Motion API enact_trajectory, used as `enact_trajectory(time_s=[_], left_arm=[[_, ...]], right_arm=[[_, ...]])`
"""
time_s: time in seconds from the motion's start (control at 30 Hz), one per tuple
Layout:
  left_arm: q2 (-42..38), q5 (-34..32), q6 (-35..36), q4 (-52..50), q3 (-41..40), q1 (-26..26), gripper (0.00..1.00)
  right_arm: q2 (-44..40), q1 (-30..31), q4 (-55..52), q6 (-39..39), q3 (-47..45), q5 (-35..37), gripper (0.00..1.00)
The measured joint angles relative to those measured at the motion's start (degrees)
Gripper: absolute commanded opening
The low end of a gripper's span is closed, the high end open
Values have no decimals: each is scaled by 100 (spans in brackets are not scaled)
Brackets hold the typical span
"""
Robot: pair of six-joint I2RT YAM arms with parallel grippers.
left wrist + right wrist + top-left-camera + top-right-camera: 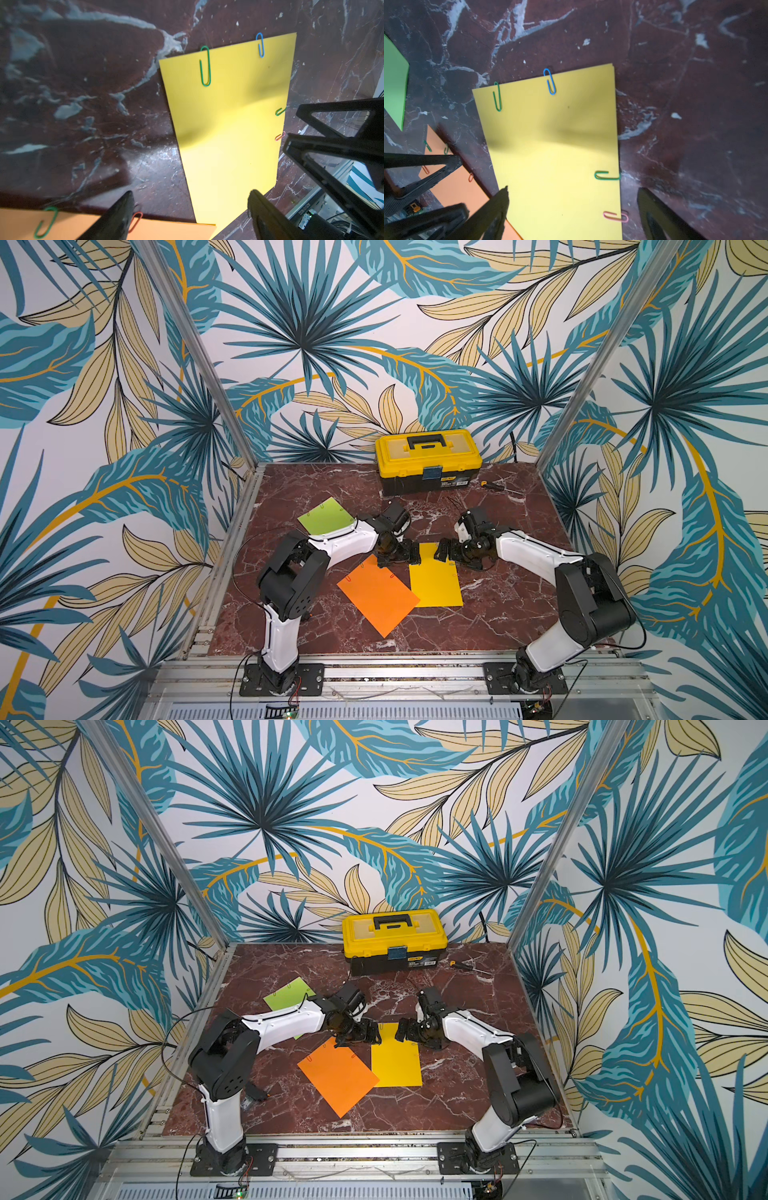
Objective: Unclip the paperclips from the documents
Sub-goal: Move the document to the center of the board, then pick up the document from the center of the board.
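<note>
Three documents lie flat on the marble table: lime green [326, 516], orange [376, 597] and yellow [436, 580]. The yellow sheet [554, 155] carries a green paperclip [497, 96] and a blue one [550, 82] on its far edge, and a green [607, 175] and a pink one [615, 216] on its side edge. The orange sheet [166, 230] holds two red clips [136, 221] and two green clips [46, 222]. My left gripper [190, 193] hangs open over the orange and yellow corners. My right gripper [573, 189] is open, straddling the yellow sheet's side edge near the pink clip.
A yellow-and-black toolbox [428, 460] stands at the back wall with a small screwdriver [492, 486] to its right. The two grippers face each other closely over the yellow sheet's far end, and the left arm crosses above the lime green sheet.
</note>
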Motion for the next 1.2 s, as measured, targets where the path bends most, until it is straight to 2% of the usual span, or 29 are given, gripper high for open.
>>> enact_trajectory(time_s=[0.2,0.57,0.77,0.97,1.2], left_arm=[[195,70,-96,-111,199,-109,85],[304,66,-243,-227,396,-136,85],[413,17,-286,-229,398,-129,84],[457,-144,-308,-254,483,-90,75],[614,-323,-260,-236,785,-48,67]], right_arm=[[-201,11,0,122,-457,-190,95],[-256,321,236,391,-568,-542,94],[-267,308,31,330,-492,-330,94],[-201,81,-122,111,-79,-201,88],[376,-20,-138,-175,595,-168,86]])
